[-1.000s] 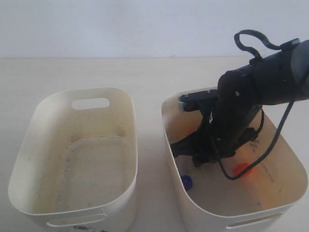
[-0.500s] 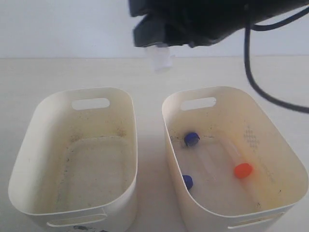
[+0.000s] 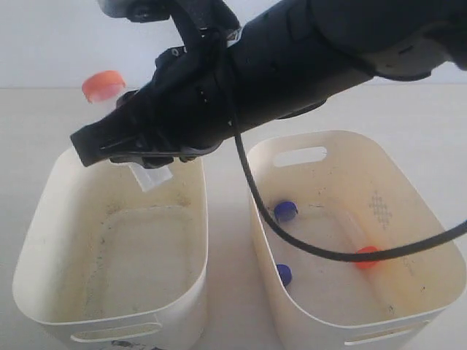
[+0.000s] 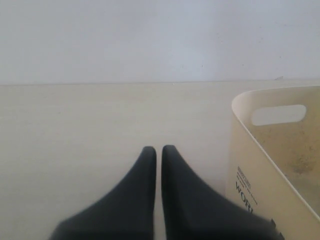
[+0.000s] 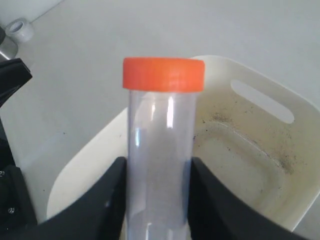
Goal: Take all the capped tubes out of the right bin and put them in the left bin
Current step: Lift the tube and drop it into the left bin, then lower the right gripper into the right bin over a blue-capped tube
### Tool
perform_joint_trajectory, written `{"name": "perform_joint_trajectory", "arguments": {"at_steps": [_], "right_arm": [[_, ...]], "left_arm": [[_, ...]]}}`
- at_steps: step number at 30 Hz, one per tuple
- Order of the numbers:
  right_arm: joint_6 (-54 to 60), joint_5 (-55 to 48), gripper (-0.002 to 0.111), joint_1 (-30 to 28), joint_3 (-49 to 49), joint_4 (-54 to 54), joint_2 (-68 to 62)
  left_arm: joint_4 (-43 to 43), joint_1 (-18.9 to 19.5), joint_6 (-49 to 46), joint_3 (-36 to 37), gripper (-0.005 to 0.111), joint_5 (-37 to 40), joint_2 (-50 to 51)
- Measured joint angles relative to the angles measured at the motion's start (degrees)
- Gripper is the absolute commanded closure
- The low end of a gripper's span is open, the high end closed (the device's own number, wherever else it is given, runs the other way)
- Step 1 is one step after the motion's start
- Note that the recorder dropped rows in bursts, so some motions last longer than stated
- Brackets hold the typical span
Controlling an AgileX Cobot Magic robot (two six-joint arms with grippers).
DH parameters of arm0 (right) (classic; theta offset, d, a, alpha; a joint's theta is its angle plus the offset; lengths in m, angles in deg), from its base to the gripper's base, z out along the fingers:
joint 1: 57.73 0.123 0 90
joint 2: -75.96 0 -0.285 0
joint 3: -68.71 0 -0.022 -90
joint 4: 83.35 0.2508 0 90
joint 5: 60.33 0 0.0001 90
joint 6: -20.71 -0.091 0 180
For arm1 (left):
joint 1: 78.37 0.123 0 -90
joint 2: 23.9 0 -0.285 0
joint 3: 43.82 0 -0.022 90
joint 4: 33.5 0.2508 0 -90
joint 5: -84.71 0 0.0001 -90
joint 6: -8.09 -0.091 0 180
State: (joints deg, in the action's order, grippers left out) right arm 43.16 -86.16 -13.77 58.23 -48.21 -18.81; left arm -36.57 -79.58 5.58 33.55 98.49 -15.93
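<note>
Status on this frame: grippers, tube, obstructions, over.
Right gripper shut on orange-capped clear plastic tube, above cream-white oval left bin. Left gripper shut, beside that bin. Three capped tubes in yellowish right bin. Nothing blocking.

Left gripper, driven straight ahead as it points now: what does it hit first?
Looks free: ahead of the left gripper is only bare table, then the pale wall. The left bin stands beside that line, not in it, though depth is unclear.

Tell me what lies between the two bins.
Only a bare strip of table lies between the left bin and the right bin, as the exterior view shows; the arm hides its far end.
</note>
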Motion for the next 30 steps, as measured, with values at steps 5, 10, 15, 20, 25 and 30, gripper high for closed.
{"name": "perform_joint_trajectory", "arguments": {"at_steps": [5,10,15,20,25,30], "right_arm": [[-0.5,-0.2,0.101,0.0,0.0,0.0,-0.2],[-1.3,-1.2,0.108,-0.1,0.0,-2.3,-0.2],[-15.9,-5.8,0.108,-4.5,0.0,-12.7,2.8],[-35.1,-17.5,0.108,-10.7,0.0,-32.2,5.2],[-45.1,-21.9,0.108,-11.3,-3.5,-43.5,5.2],[-48.9,-19.2,0.108,-11.3,-8.2,-45.2,5.2]], "left_arm": [[0.0,0.0,0.0,0.0,0.102,0.0,0.0],[0.0,0.0,0.0,0.0,0.102,-0.1,0.0],[0.0,0.0,0.0,0.0,0.102,-0.1,0.0],[0.0,0.0,0.0,0.0,0.102,-0.1,0.0],[0.0,0.0,0.0,0.0,0.102,-0.1,0.0],[0.0,0.0,0.0,0.0,0.102,-0.1,0.0]]}}
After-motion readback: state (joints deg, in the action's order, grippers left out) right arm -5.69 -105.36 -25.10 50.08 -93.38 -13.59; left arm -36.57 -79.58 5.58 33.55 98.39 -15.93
